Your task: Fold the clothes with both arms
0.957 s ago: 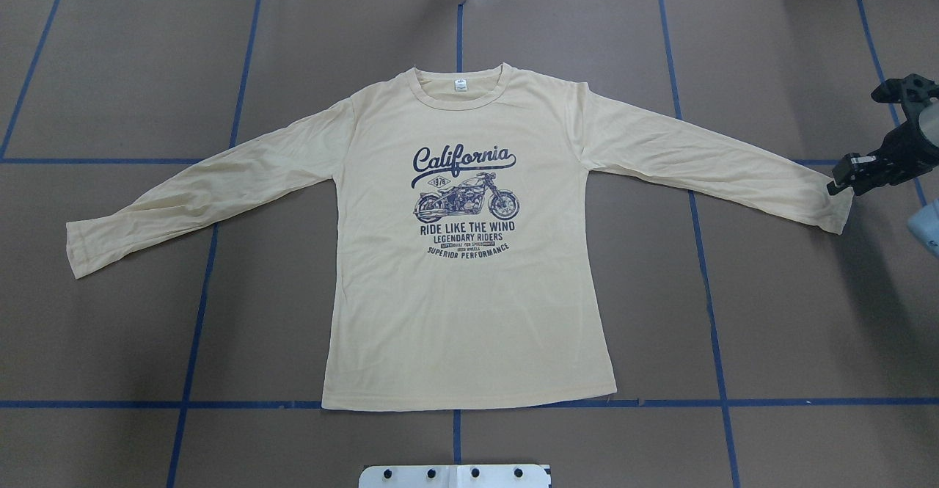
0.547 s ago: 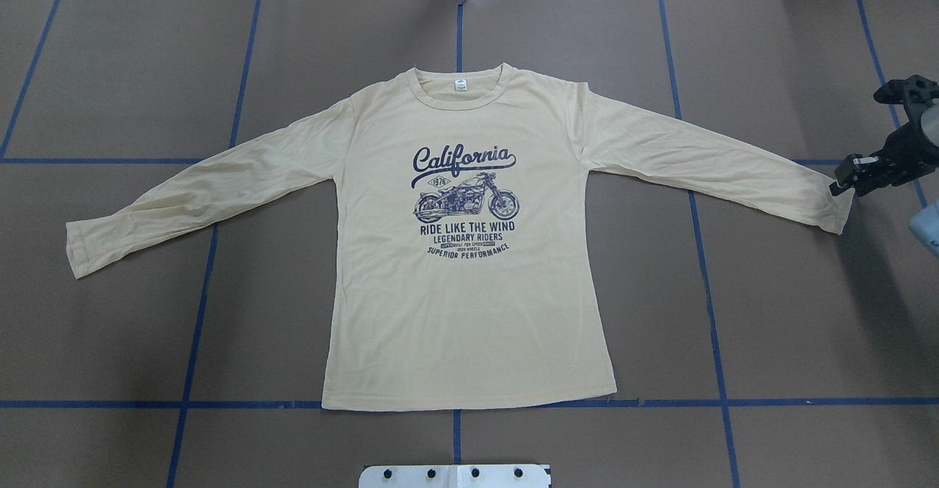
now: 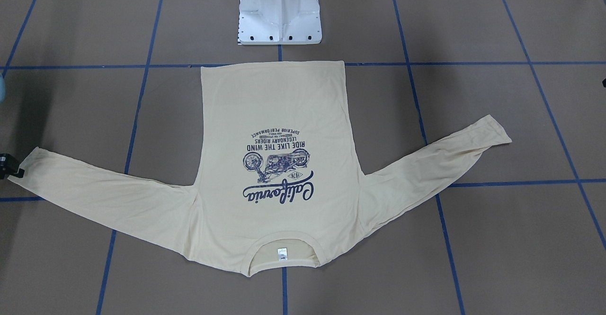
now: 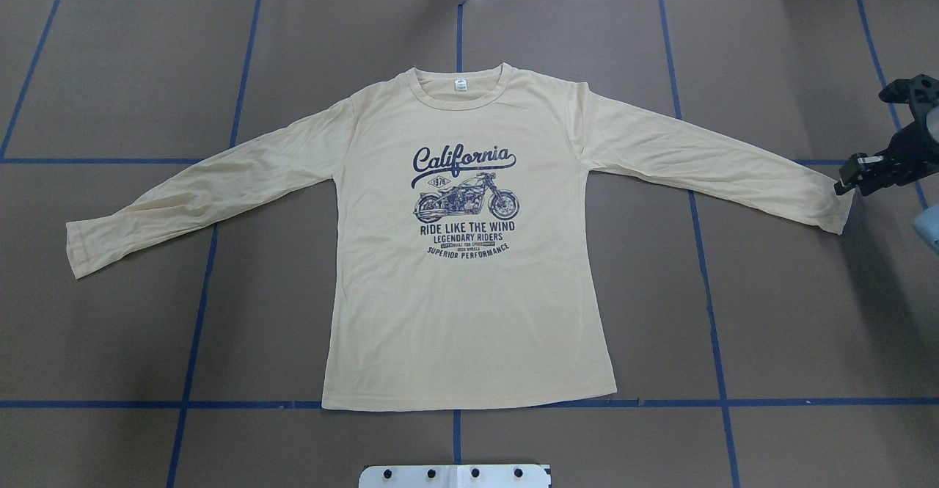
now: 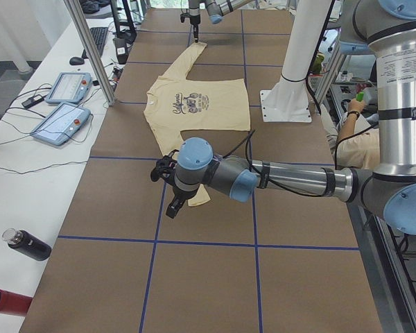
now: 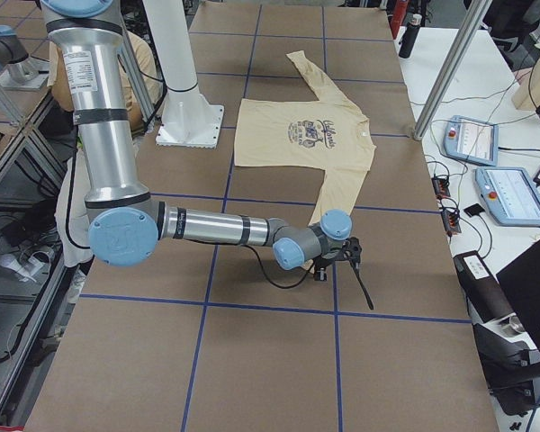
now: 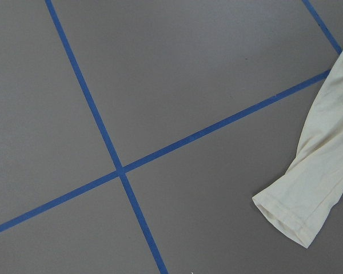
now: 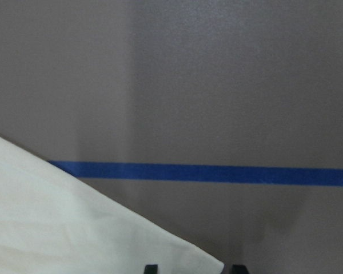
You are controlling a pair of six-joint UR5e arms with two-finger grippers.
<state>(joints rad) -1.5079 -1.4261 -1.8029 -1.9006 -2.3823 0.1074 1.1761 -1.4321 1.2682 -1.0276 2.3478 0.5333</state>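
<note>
1. Brown paper crossed by blue tape lines (image 4: 807, 402) covers the worktop (image 4: 110, 341). From overhead, the shirt (image 4: 469, 312) lies flat and print up, with its neckline away from the robot, its hem on the near tape line and both sleeves spread wide. The right tool (image 4: 851, 176) sits at the upper corner of the right cuff (image 4: 832, 213). Over the last second it has slid slightly outward, towards the worktop's edge, while the cuff has not stirred. I take that to mean nothing is gripped and no fold has begun.
2. From across the worktop, that tool is only a black tip at the picture's edge, touching or just beside the cuff; I cannot tell which. A white pedestal (image 3: 279, 16) stands beyond the hem.
3. From the left end, the left arm (image 5: 298, 182) reaches over the worktop, and the left tool (image 5: 172, 210) hangs well above it near the left cuff (image 5: 200, 201). I cannot tell whether its fingers are spread or closed.
4. From the right end, the right arm (image 6: 216, 227) lies low, with its wrist at the sleeve's end.
5. The left wrist camera shows the left cuff flat beside a tape crossing, and no fingers.
6. The right wrist camera shows two fingertips (image 8: 151, 268) standing apart with the cuff's corner between them, so the tool is unclamped. It probably needs to close there next, and such thin fabric could slip out.
</note>
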